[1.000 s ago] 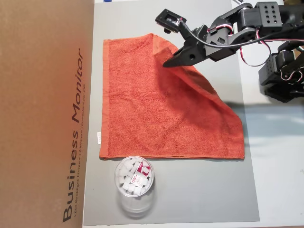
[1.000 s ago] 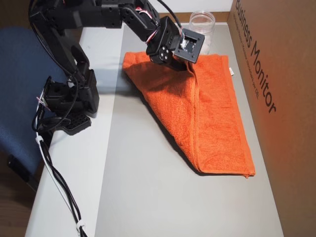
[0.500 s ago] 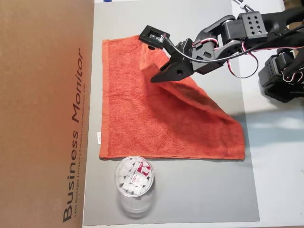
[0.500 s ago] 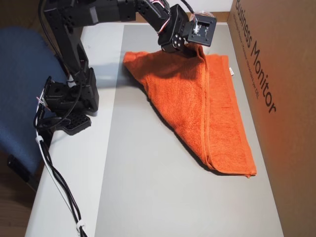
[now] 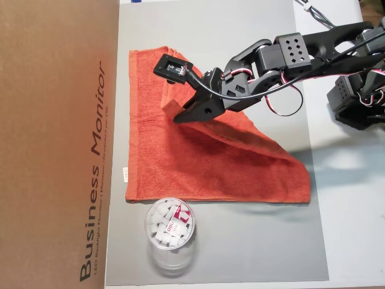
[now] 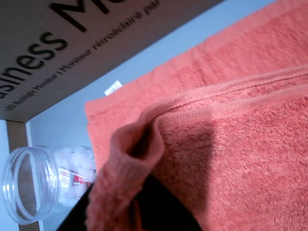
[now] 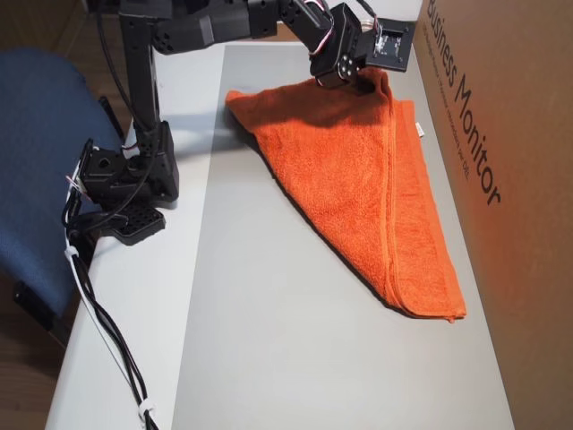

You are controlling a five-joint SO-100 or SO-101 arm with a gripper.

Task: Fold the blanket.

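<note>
Just beside the cardboard box (image 5: 57,144), on the grey mat (image 5: 252,253): the blanket (image 5: 240,162), half-folded, one corner lifted and carried over the flat layer toward the box. Lower layer spread flat, its hemmed edge running along the box side, small white tag (image 6: 113,88) poking out toward the box. Plastic jar (image 5: 170,232) standing upright just beside the blanket's edge, close to the box too.

Likely trouble from here: a thin pinch on a bunched corner, so a slip of the terry out of the jaws before the corner reaches the edge nearest the box, leaving a crooked, diagonal fold. Already a slanted crease away from the box in both overhead views; release at this spot probably means misaligned hems. Also possible: dragging of the lower layer toward the box if the lifted cloth stays taut, or a nudge to the jar from a swinging fold.

Gripper (image 5: 180,113) over the blanket's middle, short of the box. Jaws pressed together on the lifted corner, barely apart, only cloth thickness between them. In the wrist view, hem band bunched and puckered around the dark finger (image 6: 163,207), nothing else held or touched.
</note>
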